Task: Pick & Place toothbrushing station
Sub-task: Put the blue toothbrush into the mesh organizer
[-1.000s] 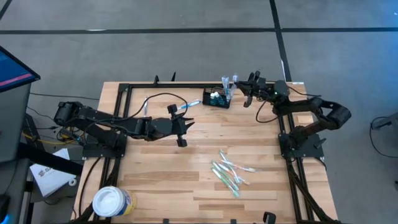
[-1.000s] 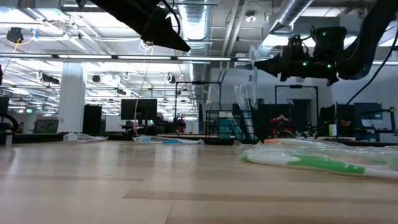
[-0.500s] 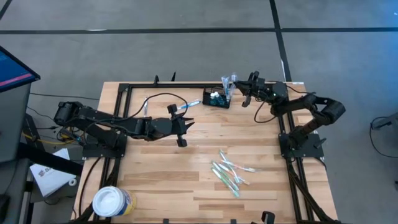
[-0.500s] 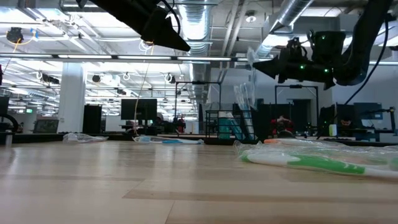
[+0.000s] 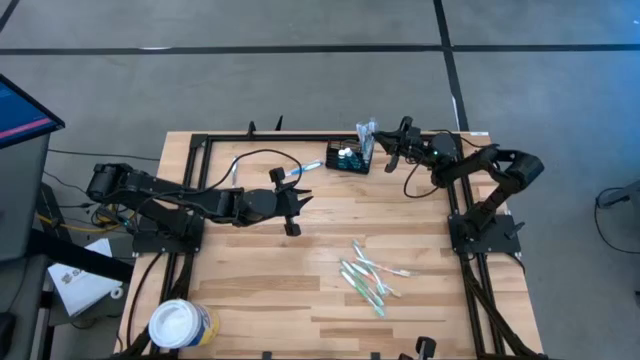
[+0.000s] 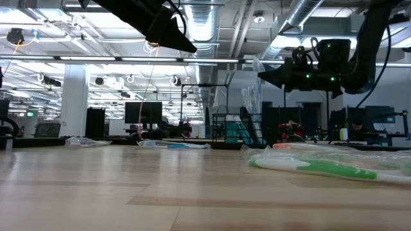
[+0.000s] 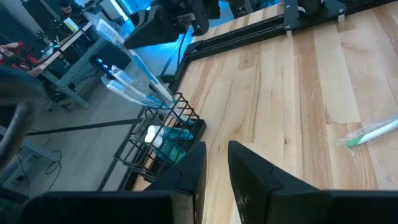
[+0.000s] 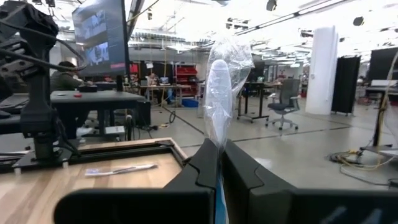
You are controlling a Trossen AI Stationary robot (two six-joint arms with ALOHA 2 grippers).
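one wrapped toothbrush [image 8: 217, 93] clamped in right gripper [image 8: 219, 163] near caddy [image 5: 349, 158]; left gripper [image 7: 214, 163] slightly apart, empty.

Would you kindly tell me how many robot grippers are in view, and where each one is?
2. The left gripper hovers over the middle of the wooden table; the right gripper is at the far edge, above the black wire-mesh caddy, shut on a plastic-wrapped toothbrush.
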